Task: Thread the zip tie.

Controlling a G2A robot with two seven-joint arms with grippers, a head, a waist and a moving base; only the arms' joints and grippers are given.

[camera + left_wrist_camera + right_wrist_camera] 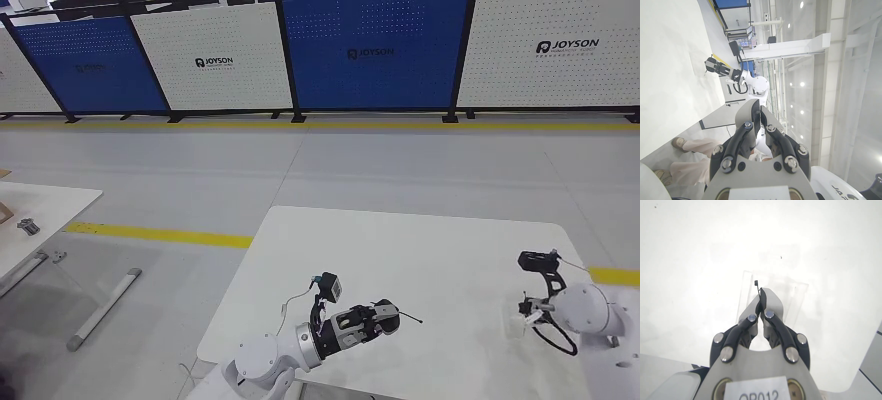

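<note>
My left gripper hovers over the near left part of the white table, shut, with a thin black zip tie sticking out past its tips toward the right. In its own wrist view the left gripper has its pads pressed together. My right gripper is shut on a second short black zip tie, whose square head pokes out just above a clear plastic stand. In the top view the right gripper points down at the clear stand near the table's right side.
The right gripper appears far across the table in the left wrist view. The table's near edge runs close under the left arm. A second white table with a small metal part stands at the far left.
</note>
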